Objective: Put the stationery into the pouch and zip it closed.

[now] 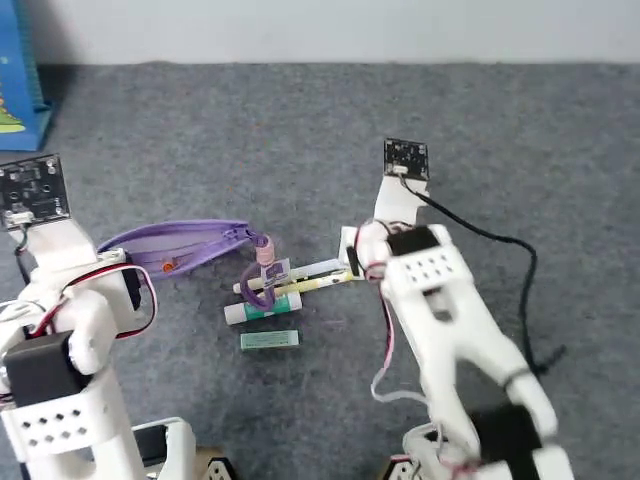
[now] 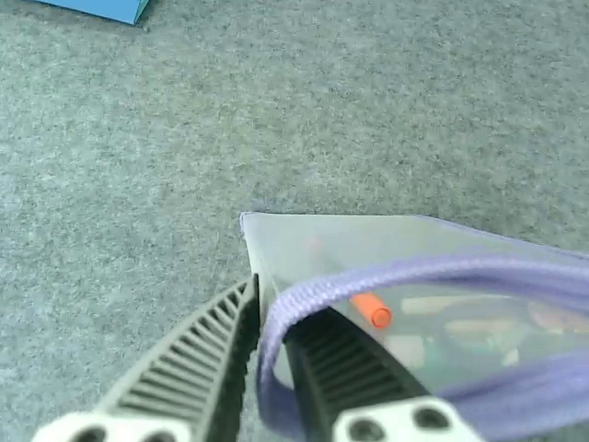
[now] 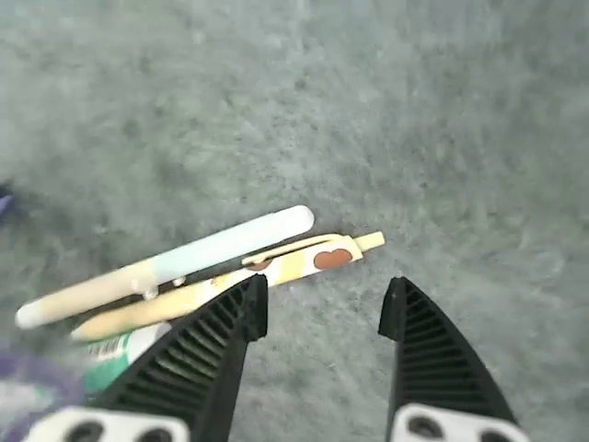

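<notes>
A translucent purple pouch (image 1: 185, 246) lies left of centre, its zipped edge arched up. In the left wrist view my left gripper (image 2: 271, 318) is shut on the pouch's (image 2: 414, 304) purple edge at its corner, and an orange piece (image 2: 371, 309) shows inside. Two pens (image 1: 300, 280) lie side by side beside a green and white glue stick (image 1: 262, 308) and a green eraser (image 1: 270, 340). My right gripper (image 3: 322, 290) hangs open just above the clip end of the yellow pen (image 3: 276, 269). A pale pen (image 3: 175, 262) lies alongside it.
A blue box (image 1: 15, 95) stands at the far left edge. A black cable (image 1: 505, 250) trails from the right arm across the grey carpet. Open carpet stretches behind the pouch and pens.
</notes>
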Robot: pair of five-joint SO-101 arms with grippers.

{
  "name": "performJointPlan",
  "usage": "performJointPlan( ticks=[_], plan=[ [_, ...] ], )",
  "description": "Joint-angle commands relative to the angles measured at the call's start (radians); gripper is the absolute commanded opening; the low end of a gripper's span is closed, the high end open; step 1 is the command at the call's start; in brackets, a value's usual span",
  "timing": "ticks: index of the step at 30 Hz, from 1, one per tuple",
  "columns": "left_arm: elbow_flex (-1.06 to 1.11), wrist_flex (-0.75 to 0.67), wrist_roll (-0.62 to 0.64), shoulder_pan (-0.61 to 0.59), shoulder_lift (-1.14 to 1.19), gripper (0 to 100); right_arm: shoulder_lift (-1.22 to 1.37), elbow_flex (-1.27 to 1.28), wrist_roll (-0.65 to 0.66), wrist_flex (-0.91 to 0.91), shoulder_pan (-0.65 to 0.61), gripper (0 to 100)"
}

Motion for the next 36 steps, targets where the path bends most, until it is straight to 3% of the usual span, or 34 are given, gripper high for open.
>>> performJointPlan(
  ticks=[1,12,22,36],
  plan=[
    [-0.053,0.003,-0.009,-0.008,-0.002,1,0.096,-0.106,-0.064,0.005,0.008,19.8],
    [-0.053,0.015,-0.009,-0.008,-0.002,1,0.254,-0.166,-0.14,0.002,0.012,19.8],
    [-0.053,0.015,-0.008,-0.003,-0.002,1,0.323,-0.186,-0.137,-0.025,0.101,19.8],
    [-0.031,0.011,-0.008,-0.003,-0.002,1,0.414,-0.247,-0.146,-0.025,-0.007,19.7]
  ],
)
